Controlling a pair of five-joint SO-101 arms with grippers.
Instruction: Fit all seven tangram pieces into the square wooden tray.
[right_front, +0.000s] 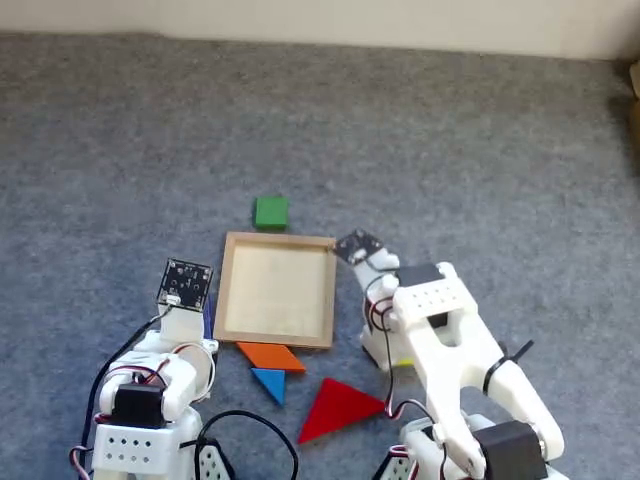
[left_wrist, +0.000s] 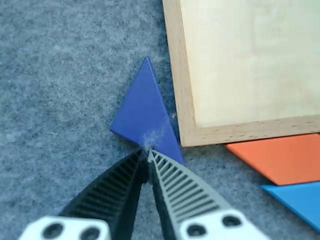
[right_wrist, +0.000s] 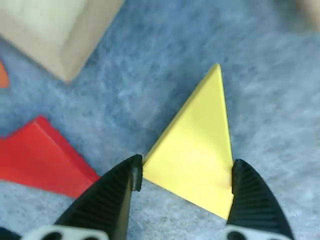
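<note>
Right gripper (right_wrist: 185, 170) closed on yellow triangle (right_wrist: 197, 145): likely light, stiff; pinch opposite edges. Left gripper (left_wrist: 148, 156) closed at navy triangle (left_wrist: 144, 115).

One square wooden tray (right_front: 280, 239) is counted. Six tangram pieces are seen. Four are triangles: a red triangle (right_front: 338, 408), a yellow triangle (right_wrist: 197, 150), a dark blue triangle (left_wrist: 145, 117) and a light blue triangle (right_front: 270, 382). One green square (right_front: 271, 212) and one orange parallelogram (right_front: 271, 355) are counted. Two arms are seen, the left arm (right_front: 150, 395) and the right arm (right_front: 450, 340).
</note>
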